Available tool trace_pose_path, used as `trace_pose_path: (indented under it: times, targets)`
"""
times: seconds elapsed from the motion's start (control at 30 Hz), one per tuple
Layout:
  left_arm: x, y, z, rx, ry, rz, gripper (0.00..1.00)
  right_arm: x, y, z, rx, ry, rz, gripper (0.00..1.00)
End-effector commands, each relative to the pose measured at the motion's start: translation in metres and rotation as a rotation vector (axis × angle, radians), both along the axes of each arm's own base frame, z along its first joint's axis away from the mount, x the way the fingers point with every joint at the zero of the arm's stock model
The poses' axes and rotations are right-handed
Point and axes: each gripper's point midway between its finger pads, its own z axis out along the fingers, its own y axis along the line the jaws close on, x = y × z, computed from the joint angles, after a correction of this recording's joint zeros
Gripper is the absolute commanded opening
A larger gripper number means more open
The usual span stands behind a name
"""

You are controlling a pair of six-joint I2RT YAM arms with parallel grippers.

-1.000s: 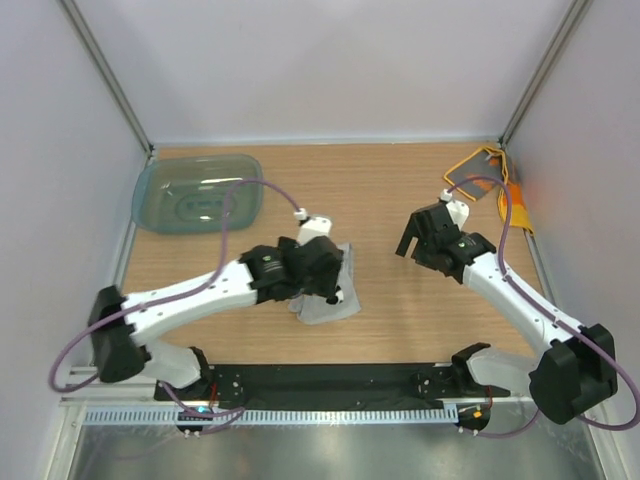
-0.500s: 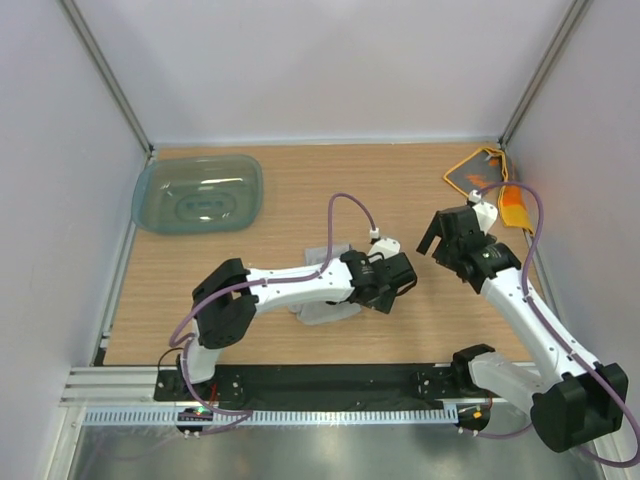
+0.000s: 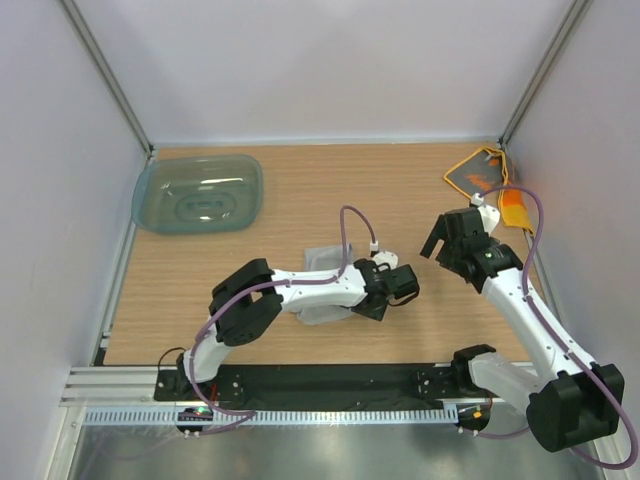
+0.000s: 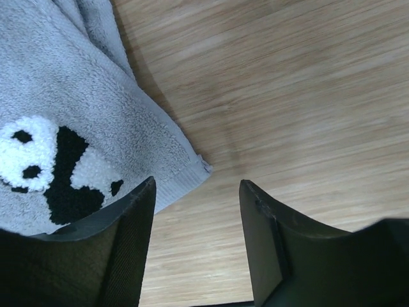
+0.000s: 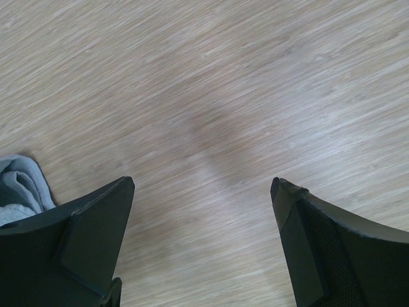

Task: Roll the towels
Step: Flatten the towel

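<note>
The light grey towel (image 3: 322,313) lies flat-ish near the table's middle, partly under my left arm. In the left wrist view its panda-patterned corner (image 4: 83,128) reaches just beside the left finger (image 4: 124,243). My left gripper (image 3: 398,290) hovers at the towel's right edge, open, with the towel's corner between the fingers (image 4: 198,185). The orange towel (image 3: 478,172) with its grey face lies crumpled in the back right corner. My right gripper (image 3: 435,245) stands wide open over bare wood (image 5: 201,185), between the two towels. A bit of grey towel (image 5: 19,185) shows at the left of its view.
A translucent teal plastic tub (image 3: 198,193) sits at the back left. White walls with metal posts close in the table on three sides. Cables loop above both arms.
My left arm swung right, from over the grey towel to its right edge, and its jaws narrowed. The right gripper drew back to the right a little.
</note>
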Motion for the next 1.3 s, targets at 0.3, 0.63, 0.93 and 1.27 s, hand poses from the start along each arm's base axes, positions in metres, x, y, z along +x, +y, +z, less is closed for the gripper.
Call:
trace_pose_path:
  times: [0.3,0.63,0.93,1.27]
  targets:
    - [0.002,0.007,-0.014,0.048,-0.027,0.03,0.28,0.004,0.004,-0.001,0.018,-0.007,0.032,0.96]
    - [0.014,0.02,0.011,0.064,-0.067,0.0,0.0,0.003,0.013,-0.003,0.048,0.001,0.071,0.95]
    - [0.035,0.084,0.197,-0.151,-0.283,0.048,0.0,0.006,0.082,0.011,0.327,-0.082,0.367,0.93]
    - [0.029,0.166,0.279,-0.237,-0.397,0.131,0.0,0.012,0.157,0.045,0.477,-0.201,0.649,0.93]
